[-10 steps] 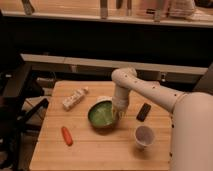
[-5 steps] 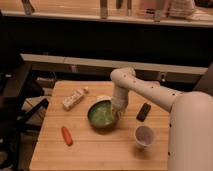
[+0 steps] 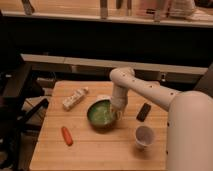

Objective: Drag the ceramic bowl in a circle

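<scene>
The ceramic bowl [image 3: 102, 114], round, shallow and glossy green with a dark rim, sits near the middle of the wooden table [image 3: 90, 150]. My white arm reaches in from the right and bends down over the bowl. The gripper [image 3: 118, 113] hangs at the bowl's right rim, touching or just inside it. The small white cup [image 3: 144, 136] stands to the bowl's lower right, apart from it.
A pale bottle lies at the back left of the table. An orange carrot [image 3: 66, 135] lies at the front left. A flat black object [image 3: 143, 112] rests right of the bowl. A dark chair [image 3: 17, 100] stands left of the table.
The bowl and the gripper have shifted very slightly, if at all; the other objects have not moved.
</scene>
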Robot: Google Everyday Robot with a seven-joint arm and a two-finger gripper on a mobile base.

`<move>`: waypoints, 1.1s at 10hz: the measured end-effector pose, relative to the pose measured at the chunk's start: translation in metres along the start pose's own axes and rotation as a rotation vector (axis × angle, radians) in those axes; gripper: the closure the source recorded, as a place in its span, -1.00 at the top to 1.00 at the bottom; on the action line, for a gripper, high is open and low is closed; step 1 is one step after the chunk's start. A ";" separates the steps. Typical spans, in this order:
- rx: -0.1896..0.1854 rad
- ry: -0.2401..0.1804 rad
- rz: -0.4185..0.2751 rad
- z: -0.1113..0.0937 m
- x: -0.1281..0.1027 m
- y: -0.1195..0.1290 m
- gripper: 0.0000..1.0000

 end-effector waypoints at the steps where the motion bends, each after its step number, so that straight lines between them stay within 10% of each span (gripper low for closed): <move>1: -0.001 0.000 0.003 0.001 -0.001 0.001 -1.00; 11: -0.001 -0.012 0.045 0.002 -0.009 -0.002 -1.00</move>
